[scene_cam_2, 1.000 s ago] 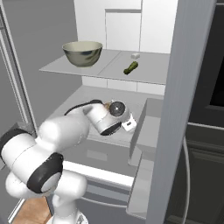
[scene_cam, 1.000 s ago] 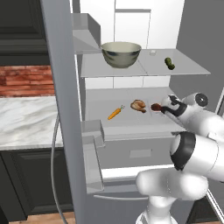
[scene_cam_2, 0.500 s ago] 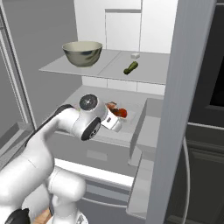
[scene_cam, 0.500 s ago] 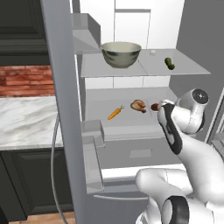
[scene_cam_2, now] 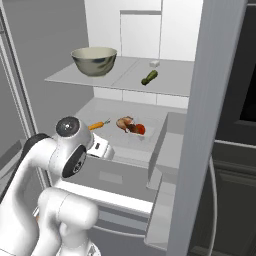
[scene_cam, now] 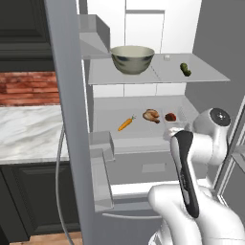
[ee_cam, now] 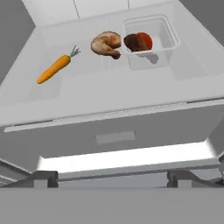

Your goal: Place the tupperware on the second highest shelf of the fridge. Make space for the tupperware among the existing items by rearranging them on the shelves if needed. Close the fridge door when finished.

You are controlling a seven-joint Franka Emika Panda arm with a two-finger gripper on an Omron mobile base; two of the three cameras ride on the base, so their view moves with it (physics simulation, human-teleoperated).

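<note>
The tupperware (ee_cam: 151, 41) is a small clear tub with red and brown food. It rests on the second highest shelf (ee_cam: 109, 96) of the open fridge, at the right. Left of it on that shelf lie the brown meat piece (ee_cam: 106, 43) and the orange carrot (ee_cam: 54, 68). From the base views, the tupperware (scene_cam: 171, 116) (scene_cam_2: 141, 129) sits apart from my hand. My gripper (ee_cam: 113, 178) (scene_cam_2: 106, 151) is open and holds nothing, drawn back in front of and above the shelf's front edge. The grey-green bowl (scene_cam: 132, 59) and the pickle (scene_cam: 185, 69) stand on the shelf above.
The left fridge door (scene_cam: 72, 119) stands open, with bins on its inner face, and the right door (scene_cam_2: 195, 125) is open too. A marble counter (scene_cam: 28, 129) with dark cabinets lies to the left. A small white thing (scene_cam_2: 154, 63) sits behind the pickle.
My hand has pulled back from the tupperware, out from the shelf. The tub stays on the shelf beside the meat.
</note>
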